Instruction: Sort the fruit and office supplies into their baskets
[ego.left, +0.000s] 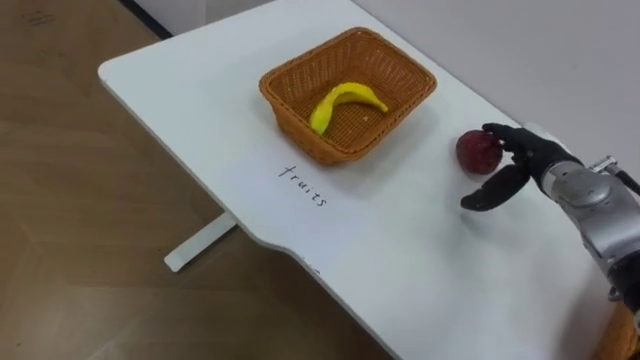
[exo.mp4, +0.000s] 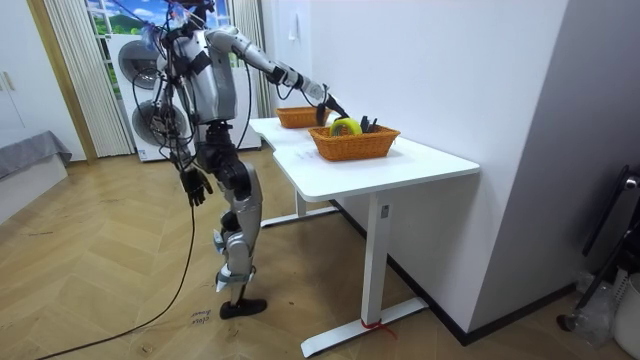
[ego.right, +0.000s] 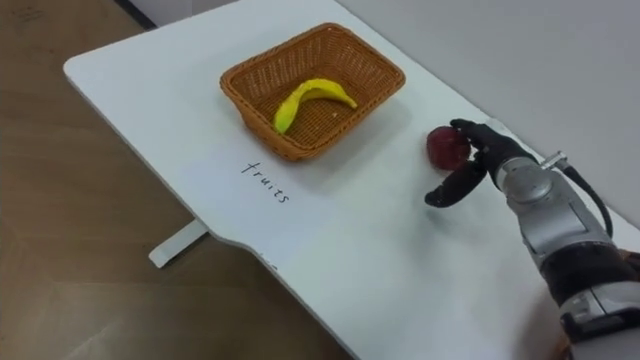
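Observation:
A wicker basket stands on the white table above the handwritten word "fruits", and a yellow banana lies inside it. To the basket's right a dark red apple rests on the tabletop. My right hand is open against the apple's right side, its fingers arched over the top and its thumb stretched out below, apart from the fruit. In the room view I stand at the table's long side with my right arm reaching over it, while my left hand hangs relaxed at my side.
A second wicker basket holding a yellow thing and dark items stands nearer the table's free end; its rim shows at the lower right. A white wall runs along the table's far side. The table edge and wooden floor lie to my left.

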